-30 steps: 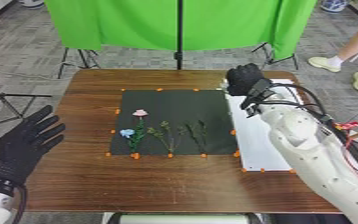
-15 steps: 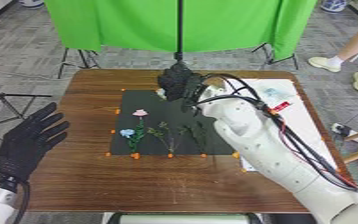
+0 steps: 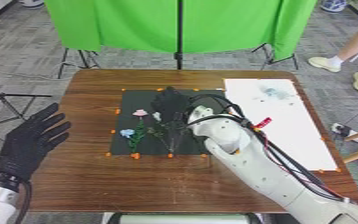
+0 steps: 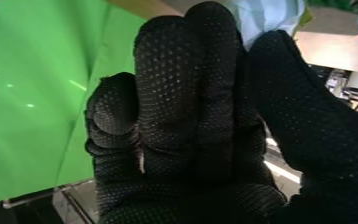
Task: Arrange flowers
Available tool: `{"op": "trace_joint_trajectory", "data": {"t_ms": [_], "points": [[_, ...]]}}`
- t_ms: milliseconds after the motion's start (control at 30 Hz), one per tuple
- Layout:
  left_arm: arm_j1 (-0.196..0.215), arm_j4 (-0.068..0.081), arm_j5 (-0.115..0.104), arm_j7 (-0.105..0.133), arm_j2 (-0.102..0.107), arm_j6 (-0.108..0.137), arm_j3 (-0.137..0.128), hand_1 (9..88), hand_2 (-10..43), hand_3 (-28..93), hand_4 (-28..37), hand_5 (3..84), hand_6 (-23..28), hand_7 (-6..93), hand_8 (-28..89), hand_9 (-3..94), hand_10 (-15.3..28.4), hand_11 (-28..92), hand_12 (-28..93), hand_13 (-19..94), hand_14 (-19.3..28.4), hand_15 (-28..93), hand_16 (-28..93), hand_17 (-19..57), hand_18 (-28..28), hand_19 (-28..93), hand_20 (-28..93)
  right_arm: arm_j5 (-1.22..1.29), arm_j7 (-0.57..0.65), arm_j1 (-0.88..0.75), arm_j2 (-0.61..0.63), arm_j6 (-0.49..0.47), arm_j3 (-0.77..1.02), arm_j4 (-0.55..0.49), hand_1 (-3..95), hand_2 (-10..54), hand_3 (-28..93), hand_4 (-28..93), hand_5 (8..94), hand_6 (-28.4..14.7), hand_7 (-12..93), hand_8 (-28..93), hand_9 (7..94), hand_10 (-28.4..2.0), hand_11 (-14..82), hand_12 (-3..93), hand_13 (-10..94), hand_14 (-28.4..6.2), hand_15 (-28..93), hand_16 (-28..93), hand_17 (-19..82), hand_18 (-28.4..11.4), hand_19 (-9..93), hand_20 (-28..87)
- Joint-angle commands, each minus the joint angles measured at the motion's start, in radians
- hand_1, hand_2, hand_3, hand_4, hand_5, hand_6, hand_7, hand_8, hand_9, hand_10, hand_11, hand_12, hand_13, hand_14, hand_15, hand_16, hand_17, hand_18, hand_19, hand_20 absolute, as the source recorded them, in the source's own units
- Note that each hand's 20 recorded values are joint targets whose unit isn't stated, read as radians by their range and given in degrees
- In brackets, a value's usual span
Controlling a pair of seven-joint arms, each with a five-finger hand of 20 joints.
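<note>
In the head view, your right hand (image 3: 169, 101) is over the black mat (image 3: 135, 99) on the desk (image 3: 95, 175). Its fingers and thumb are pinching a pale flower (image 4: 269, 14) between their tips, as the right wrist view shows. You have the pink flower (image 3: 140, 113) on the mat, to the left of that hand, and the blue flower (image 3: 127, 133) nearer you, with green sprigs (image 3: 157, 133) to their right. Your left hand (image 3: 24, 145) is at the desk's left side, well apart from the flowers, its fingers straight and spread. To the mat's right is a white sheet (image 3: 286, 130) with a pale bluish patch near its far end.
</note>
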Motion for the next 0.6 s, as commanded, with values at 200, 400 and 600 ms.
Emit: {"op": "trace_joint_trajectory", "data": {"t_ms": [200,400,600], "points": [[0.005,0.009,0.006,-0.014,-0.012,-0.009,0.006,24.4,-0.8,70,-28.2,26.6,2.0,21.5,-12,21.6,10.3,23,16,17,13.2,34,-2,-11.4,18.9,41,7,-0.049,0.033,0.003,-0.031,0.058,-0.025,0.015,48.6,-8.2,82,-28,71.8,3.5,44,-10,90.3,-2.5,15.6,37.1,85,-0.4,47,29,40,-15.9,87,34],[0.000,0.011,0.005,-0.016,-0.010,-0.008,0.009,24.4,-0.8,70,-28.2,26.7,2.0,21.6,-12,21.6,10.4,23,16,17,13.2,34,-2,-11.4,18.9,41,7,-0.066,0.042,0.008,-0.033,0.062,-0.025,0.026,48.5,-8.6,81,-28,70.3,4.1,45,-10,89.2,-2.0,13.1,38.8,83,0.6,48,31,38,-15.5,86,35],[0.001,0.011,0.004,-0.014,-0.009,-0.006,0.008,24.5,-0.8,70,-28.2,26.6,2.1,21.5,-12,21.6,10.3,23,16,17,13.2,34,-2,-11.4,19.0,41,7,-0.069,0.052,0.008,-0.034,0.058,-0.017,0.019,48.4,-8.8,81,-28,68.6,4.3,46,-11,88.6,-1.5,11.2,40.0,82,0.9,47,33,37,-15.3,85,35]]}}
